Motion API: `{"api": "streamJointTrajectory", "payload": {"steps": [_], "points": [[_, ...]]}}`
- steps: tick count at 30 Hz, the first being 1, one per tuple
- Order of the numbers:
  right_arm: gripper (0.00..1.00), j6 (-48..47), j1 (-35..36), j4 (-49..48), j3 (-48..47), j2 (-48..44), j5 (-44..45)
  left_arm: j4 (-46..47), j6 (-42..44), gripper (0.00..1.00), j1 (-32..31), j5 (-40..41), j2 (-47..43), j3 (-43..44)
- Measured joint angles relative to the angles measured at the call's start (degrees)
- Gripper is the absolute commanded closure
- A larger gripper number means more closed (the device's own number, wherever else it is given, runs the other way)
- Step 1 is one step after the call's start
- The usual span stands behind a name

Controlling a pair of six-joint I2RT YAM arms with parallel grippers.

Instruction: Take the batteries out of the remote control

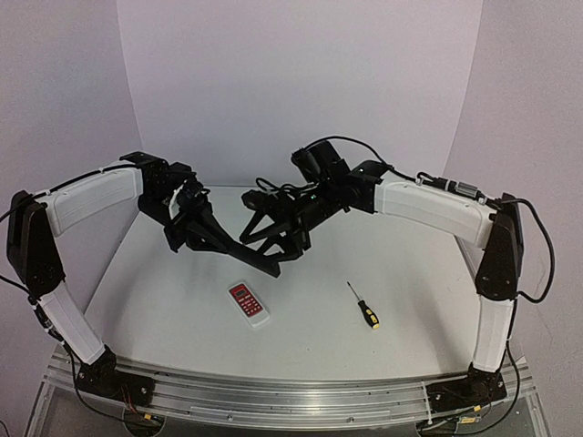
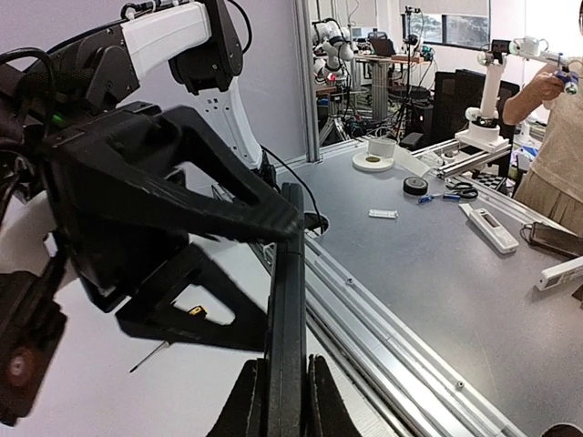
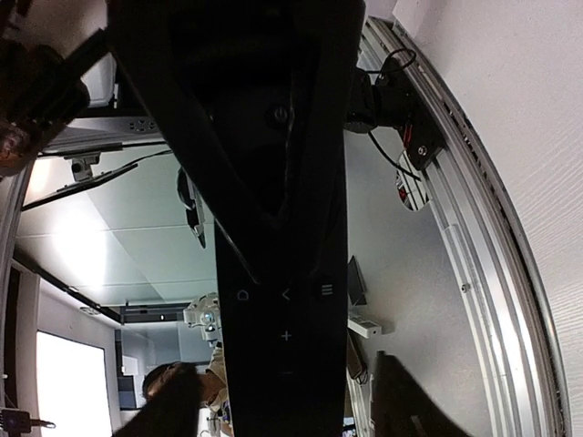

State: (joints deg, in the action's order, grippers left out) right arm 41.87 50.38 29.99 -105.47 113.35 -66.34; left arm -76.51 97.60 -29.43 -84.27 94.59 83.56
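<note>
Left wrist view: our left gripper (image 2: 287, 401) is clenching the black remote (image 2: 288, 273) edge-on in mid-air; our right gripper (image 3: 282, 364) is gaping beside it; the batteries are hiding, presumably inside; we are expecting light, slippery cells, best pinched mid-barrel.

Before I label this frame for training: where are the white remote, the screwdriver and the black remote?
white remote (image 1: 249, 304), top view, mid-body.
screwdriver (image 1: 363, 306), top view, shaft-handle junction.
black remote (image 3: 284, 314), right wrist view, button face.
</note>
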Motion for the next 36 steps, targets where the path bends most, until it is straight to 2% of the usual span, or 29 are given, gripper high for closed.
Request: {"api": "streamJointTrajectory", "payload": {"steps": [3,6,7,9,12,15,18,20,23,29,32,36], "points": [[0.17,0.32,-1.99,-0.98,-0.14,-0.14,2.60,-0.20,-4.24,1.00,-0.24,0.21,0.24,1.05],[0.15,-0.49,-5.85,-1.67,2.22,-1.72,6.99,2.72,-14.56,1.00,-0.31,0.15,1.02,3.77],[0.15,-1.21,-6.78,-1.60,3.31,-2.69,8.52,6.53,-20.33,1.00,-0.31,0.22,1.01,3.89],[0.14,-3.12,-8.93,-1.37,5.69,-5.74,12.64,20.49,-37.95,1.00,-0.48,4.49,0.22,1.91],[0.13,-6.65,-10.00,-1.29,9.24,-12.19,19.41,39.72,-58.67,1.00,-0.86,18.54,-2.11,-4.14],[0.13,-11.07,-9.30,-1.81,14.09,-21.85,27.72,49.53,-71.98,1.00,-1.13,29.26,-2.83,-5.49],[0.13,-14.78,-8.71,-2.21,18.95,-31.06,34.91,56.83,-84.46,1.00,-1.12,35.70,-4.04,-5.66],[0.13,-16.48,-8.55,-3.43,22.56,-35.72,39.40,62.51,-92.06,1.00,-1.00,37.04,-5.68,-7.73],[0.13,-17.58,-8.58,-4.56,28.26,-39.32,44.14,71.31,-103.12,1.00,-0.98,36.11,-9.81,-15.34],[0.15,-16.85,-8.59,-8.69,36.35,-36.31,46.67,80.39,-122.35,1.00,-1.18,33.25,-12.27,-26.46],[0.16,-15.39,-8.18,-12.56,37.10,-32.57,46.40,81.65,-128.96,1.00,-1.18,33.38,-13.68,-29.79],[0.17,-14.26,-6.33,-17.79,36.69,-27.50,46.20,83.18,-133.73,1.00,-1.19,33.73,-16.80,-32.47]]}}
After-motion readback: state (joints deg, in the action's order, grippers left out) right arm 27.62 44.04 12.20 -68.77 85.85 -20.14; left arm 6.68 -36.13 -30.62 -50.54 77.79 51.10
